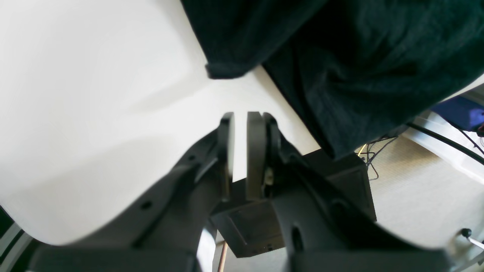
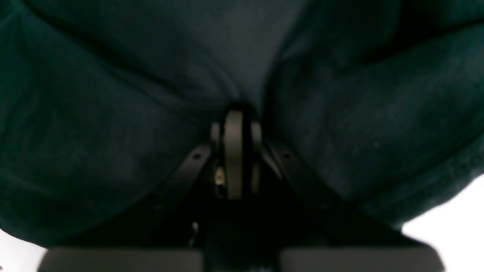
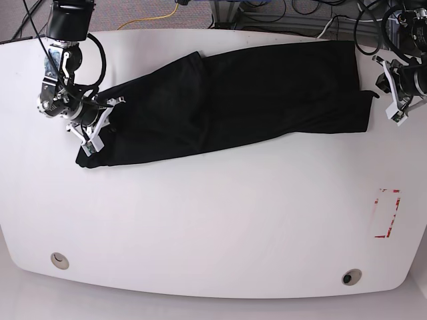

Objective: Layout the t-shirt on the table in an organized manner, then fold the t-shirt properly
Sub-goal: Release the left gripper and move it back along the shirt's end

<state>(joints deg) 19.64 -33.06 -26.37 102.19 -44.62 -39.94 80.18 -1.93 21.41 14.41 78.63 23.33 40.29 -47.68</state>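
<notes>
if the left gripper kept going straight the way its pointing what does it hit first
Probably bare table. The left gripper has its jaws nearly shut with nothing between them, aimed at white tabletop, with a corner of the t-shirt just beyond. Depth is hard to judge, so it might brush that fabric instead.

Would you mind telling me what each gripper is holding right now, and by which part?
The right gripper is shut on the t-shirt, pinching the fabric at one end. The left gripper holds nothing, hovering just off the other end.
</notes>
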